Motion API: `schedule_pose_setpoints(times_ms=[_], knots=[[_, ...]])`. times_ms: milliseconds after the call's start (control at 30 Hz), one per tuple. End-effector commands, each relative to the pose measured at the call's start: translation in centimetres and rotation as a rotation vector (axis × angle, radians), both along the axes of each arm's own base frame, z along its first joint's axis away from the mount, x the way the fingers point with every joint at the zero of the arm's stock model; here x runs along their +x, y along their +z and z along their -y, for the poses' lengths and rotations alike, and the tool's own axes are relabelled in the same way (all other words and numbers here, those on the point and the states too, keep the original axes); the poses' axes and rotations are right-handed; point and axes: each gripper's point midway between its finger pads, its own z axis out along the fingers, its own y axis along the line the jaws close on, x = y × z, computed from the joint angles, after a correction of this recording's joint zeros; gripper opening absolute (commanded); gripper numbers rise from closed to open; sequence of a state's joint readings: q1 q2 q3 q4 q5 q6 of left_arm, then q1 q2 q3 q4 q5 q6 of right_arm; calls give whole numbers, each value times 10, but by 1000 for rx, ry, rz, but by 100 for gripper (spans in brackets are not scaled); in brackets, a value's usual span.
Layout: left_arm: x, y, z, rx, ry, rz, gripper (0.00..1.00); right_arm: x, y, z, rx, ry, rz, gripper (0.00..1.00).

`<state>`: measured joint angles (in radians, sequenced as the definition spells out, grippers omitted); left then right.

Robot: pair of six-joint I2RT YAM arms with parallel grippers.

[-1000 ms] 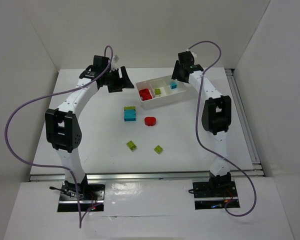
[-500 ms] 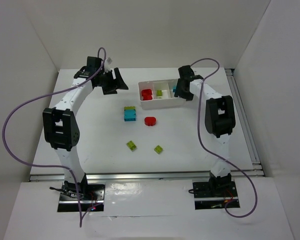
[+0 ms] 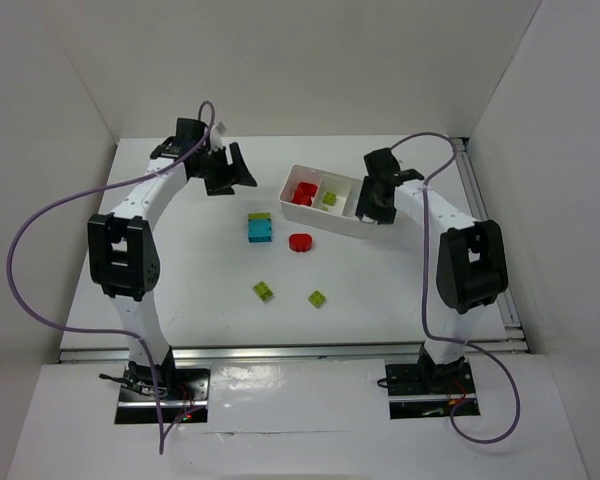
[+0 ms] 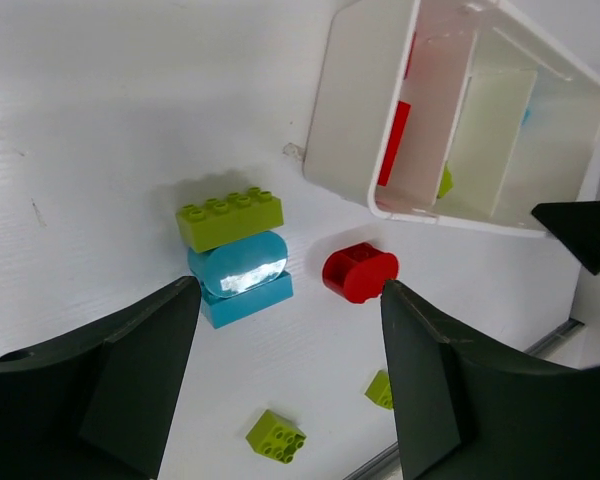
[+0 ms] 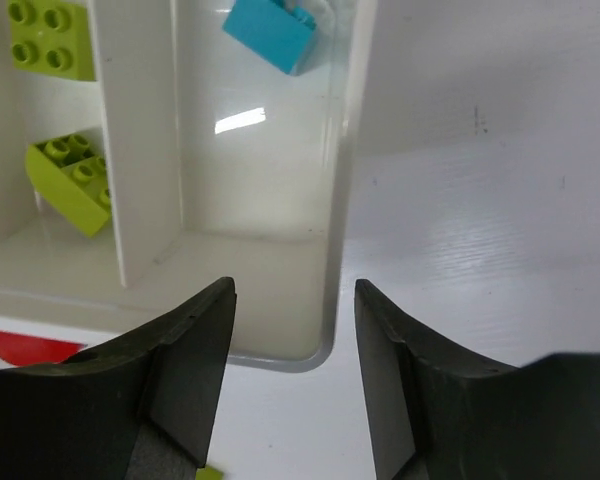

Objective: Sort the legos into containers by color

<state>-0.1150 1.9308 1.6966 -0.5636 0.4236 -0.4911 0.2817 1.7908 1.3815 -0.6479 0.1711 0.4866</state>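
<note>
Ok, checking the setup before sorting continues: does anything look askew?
Yes. The white tray sits skewed to the table's edges, and the right gripper straddles its end wall, fingers either side.

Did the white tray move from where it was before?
Yes. The white tray turned. Its right end swung toward the near edge of the table, so its near wall now sits closer to the round red brick, which stayed put.

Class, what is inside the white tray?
Red bricks at one end, lime bricks in the middle, one cyan brick at the other end, hidden from above by the right gripper.
</note>
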Motion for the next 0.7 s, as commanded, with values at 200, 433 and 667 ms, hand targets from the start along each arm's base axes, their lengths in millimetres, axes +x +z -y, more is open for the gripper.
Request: schedule_pose_setpoints(times_ms=[200,433,667], knots=[[-14,-35,21,119,-104,-73,82,15,6,55,-87,-152,-5,41],[-21,-46,27,134,-131,-107,82,32,6,100,-166,-257,-6,40],[-25,-60,21,250,-120,-144,88,74,18,130,-183,-339,53,48]])
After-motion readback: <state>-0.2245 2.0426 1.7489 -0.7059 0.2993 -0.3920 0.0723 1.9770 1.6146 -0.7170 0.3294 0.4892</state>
